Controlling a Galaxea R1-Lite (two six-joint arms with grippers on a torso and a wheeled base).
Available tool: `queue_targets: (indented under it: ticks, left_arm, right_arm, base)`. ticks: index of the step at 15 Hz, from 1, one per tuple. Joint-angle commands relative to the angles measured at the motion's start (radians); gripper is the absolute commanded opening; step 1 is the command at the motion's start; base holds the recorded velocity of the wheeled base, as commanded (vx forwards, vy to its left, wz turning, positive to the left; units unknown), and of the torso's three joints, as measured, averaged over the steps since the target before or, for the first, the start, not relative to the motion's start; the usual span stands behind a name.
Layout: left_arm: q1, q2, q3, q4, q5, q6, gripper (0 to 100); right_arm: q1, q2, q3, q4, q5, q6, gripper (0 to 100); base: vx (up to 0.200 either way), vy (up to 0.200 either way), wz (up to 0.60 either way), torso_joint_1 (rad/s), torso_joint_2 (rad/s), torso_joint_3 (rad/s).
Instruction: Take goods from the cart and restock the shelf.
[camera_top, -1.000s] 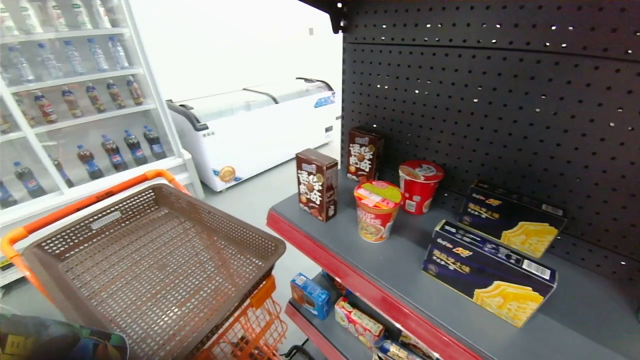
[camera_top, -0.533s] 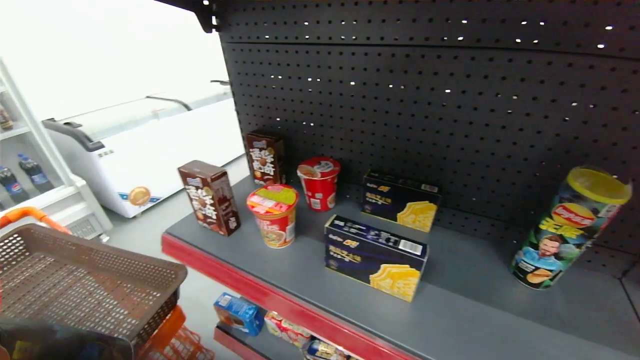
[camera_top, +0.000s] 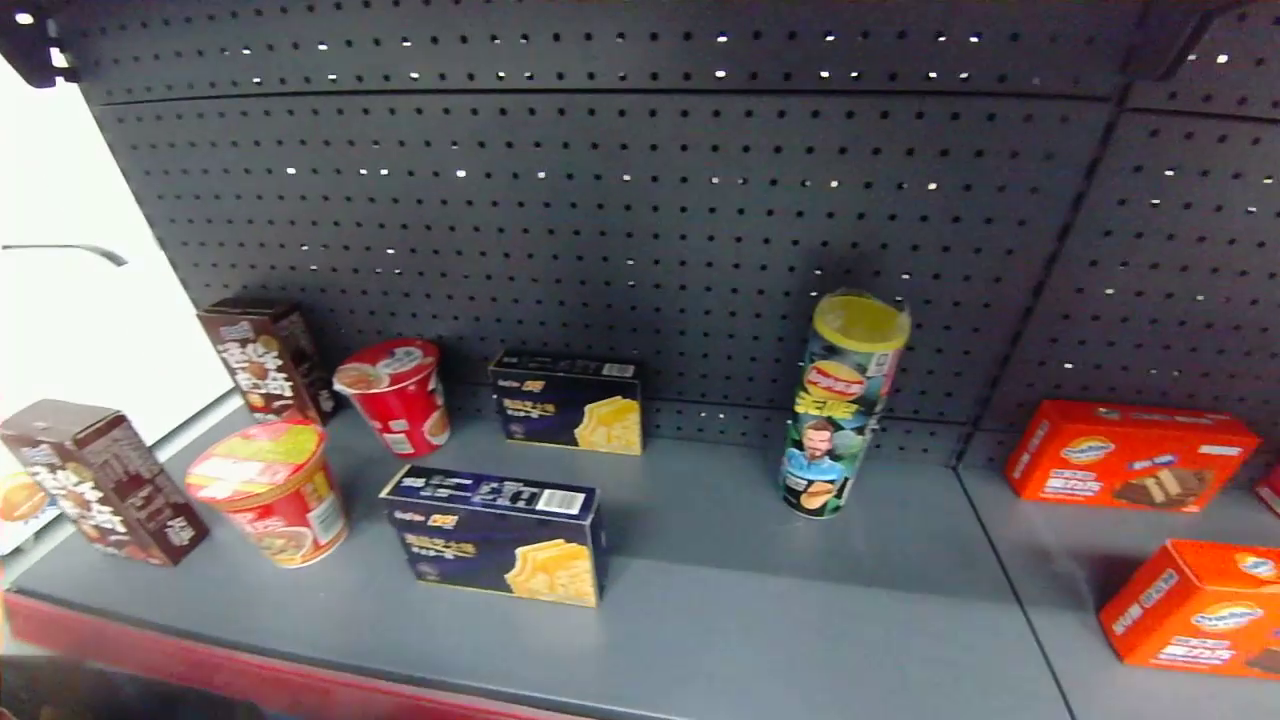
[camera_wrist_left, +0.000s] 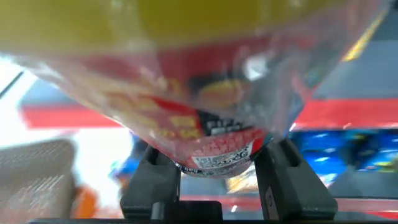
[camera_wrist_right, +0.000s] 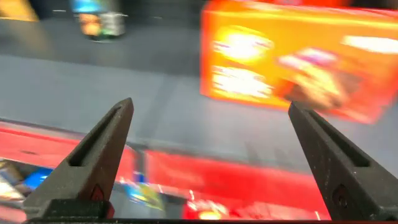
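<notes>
We see the left gripper clamped on a red-and-yellow pack; the right gripper gapes wide, near an orange box on the shelf.

Small white printed label on the wrapped package clamped in the left gripper, blurred logo print on the orange box just beyond the right gripper, nothing legible

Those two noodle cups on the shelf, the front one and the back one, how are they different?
The front noodle cup has a yellow-green and pink lid; the back noodle cup has a red and white lid. The front one stands near the red edge of the shelf, while the back one stands close to the pegboard. Both are mostly red, tapered, upright and sealed.
</notes>
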Motion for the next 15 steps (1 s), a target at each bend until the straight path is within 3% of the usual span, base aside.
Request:
queue_targets:
  ticks: [1, 8, 11, 15]
  left_arm:
    - [0.0, -0.004, 0.001, -0.001, 0.0, -0.001, 0]
    - [0.0, -0.062, -0.004, 0.076, 0.001, -0.001, 0]
    - [0.0, -0.076, -0.004, 0.096, 0.001, -0.001, 0]
    - [0.0, -0.083, -0.005, 0.097, 0.003, -0.006, 0]
  right_arm:
    - [0.0, 0.0, 0.0, -0.001, 0.0, 0.0, 100]
    - [0.0, 0.0, 0.0, 0.001, 0.0, 0.0, 100]
    - [0.0, 0.0, 0.0, -0.001, 0.0, 0.0, 100]
    - [0.0, 0.0, 0.0, 0.001, 0.0, 0.0, 100]
  base:
    - [0.0, 0.0, 0.0, 0.0, 0.0, 0.0]
    - [0.0, 0.0, 0.0, 0.0, 0.0, 0.0]
    - [0.0, 0.0, -0.6, -0.002, 0.01, 0.002]
    - [0.0, 0.0, 0.0, 0.0, 0.0, 0.0]
